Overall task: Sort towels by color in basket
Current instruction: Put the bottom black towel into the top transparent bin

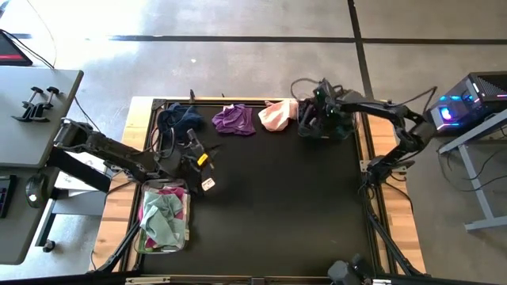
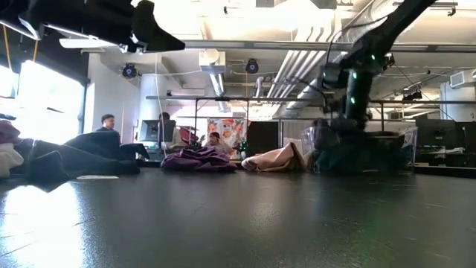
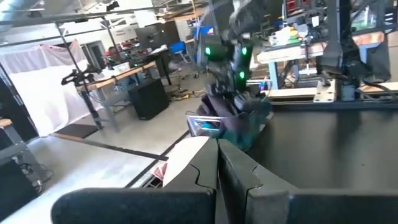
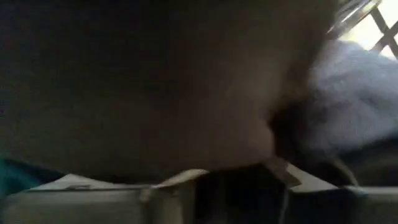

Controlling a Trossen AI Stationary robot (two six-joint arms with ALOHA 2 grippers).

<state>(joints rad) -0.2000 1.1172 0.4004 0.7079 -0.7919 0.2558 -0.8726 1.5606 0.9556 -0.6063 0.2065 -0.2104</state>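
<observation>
A black table mat (image 1: 277,206) carries three crumpled towels along its far edge: navy cloth (image 1: 181,119), purple cloth (image 1: 234,119), pink cloth (image 1: 278,115). The right gripper (image 1: 321,119) reaches into a clear basket of dark towels (image 1: 326,125) at the far right corner; its finger state cannot be told. The left gripper (image 3: 217,163), fingers closed and empty, hovers above the left edge near a clear bin of teal and magenta towels (image 1: 164,216).
</observation>
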